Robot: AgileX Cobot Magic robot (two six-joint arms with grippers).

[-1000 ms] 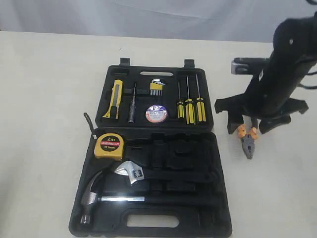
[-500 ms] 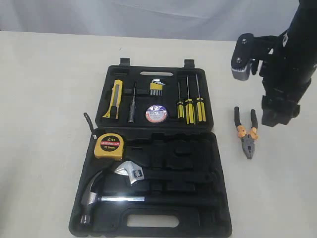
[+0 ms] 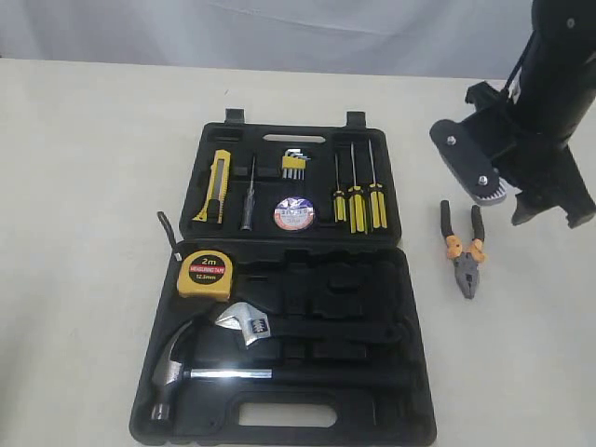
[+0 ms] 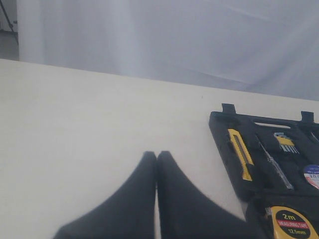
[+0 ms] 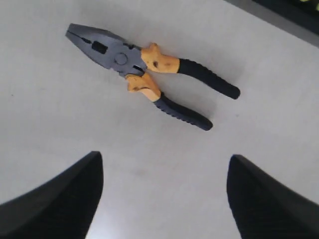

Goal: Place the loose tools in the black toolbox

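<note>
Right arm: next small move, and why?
Probably lower the right gripper onto the pliers: its jaws stand open and empty, short of them, and the pliers lie on the table outside the black toolbox.

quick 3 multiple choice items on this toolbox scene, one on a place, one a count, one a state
1. The pliers lie:
A. on the table, right of the toolbox in the exterior view
B. inside the case
C. in a gripper

2. The yellow-handled screwdrivers number:
A. two
B. three
C. five

3. The right gripper is:
A. shut on the pliers
B. shut, empty
C. open, empty

Answers:
1 A, they rest on bare table outside the case.
2 B, three stand side by side in the upper half.
3 C, its fingers stand wide apart above the pliers with nothing between them.
</note>
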